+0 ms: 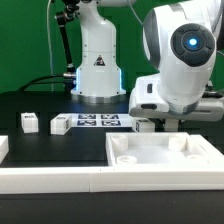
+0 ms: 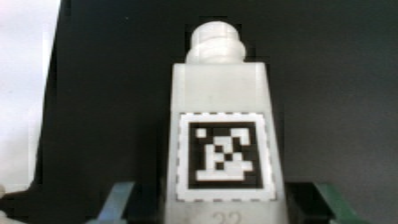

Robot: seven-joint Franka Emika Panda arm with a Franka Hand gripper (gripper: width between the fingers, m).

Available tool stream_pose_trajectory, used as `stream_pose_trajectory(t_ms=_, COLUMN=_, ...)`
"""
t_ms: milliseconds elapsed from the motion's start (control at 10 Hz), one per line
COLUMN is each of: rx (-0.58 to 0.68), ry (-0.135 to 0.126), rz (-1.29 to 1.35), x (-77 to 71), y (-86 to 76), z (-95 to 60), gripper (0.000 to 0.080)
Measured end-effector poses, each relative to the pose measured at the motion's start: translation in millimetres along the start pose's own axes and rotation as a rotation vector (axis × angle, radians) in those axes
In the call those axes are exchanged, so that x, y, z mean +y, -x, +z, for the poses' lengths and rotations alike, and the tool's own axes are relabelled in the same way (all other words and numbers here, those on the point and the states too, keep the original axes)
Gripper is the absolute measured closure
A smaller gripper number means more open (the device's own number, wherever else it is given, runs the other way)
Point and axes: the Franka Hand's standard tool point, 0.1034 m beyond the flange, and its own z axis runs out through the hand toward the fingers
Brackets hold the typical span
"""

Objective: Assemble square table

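In the wrist view a white blocky leg with a black-and-white tag lies on the black table, its screw tip pointing away from the camera. My gripper is open and straddles the leg's near end, with a dark gap between each finger and the leg. In the exterior view the gripper is low over the table, just behind the white square slab. That view shows part of the leg under the gripper. Two more white legs stand at the exterior view's left.
The marker board lies flat in front of the robot base. A long white border bar runs along the front edge. A pale surface borders the black table.
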Motion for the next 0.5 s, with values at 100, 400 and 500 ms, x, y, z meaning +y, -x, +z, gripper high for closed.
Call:
stream_pose_trajectory(t_ms=100, rx=0.001, ry=0.000, rz=0.000, x=-0.2, y=-0.3, z=-0.6, gripper=0.0509)
stream_pose_trajectory(t_ms=400, rx=0.004, ry=-0.004, rz=0.001, x=0.9, y=-0.8, z=-2.5, gripper=0.0509)
stream_pose_trajectory(t_ms=500, rx=0.006, ry=-0.006, rz=0.001, x=1.1, y=-0.2, z=-7.1, gripper=0.0509)
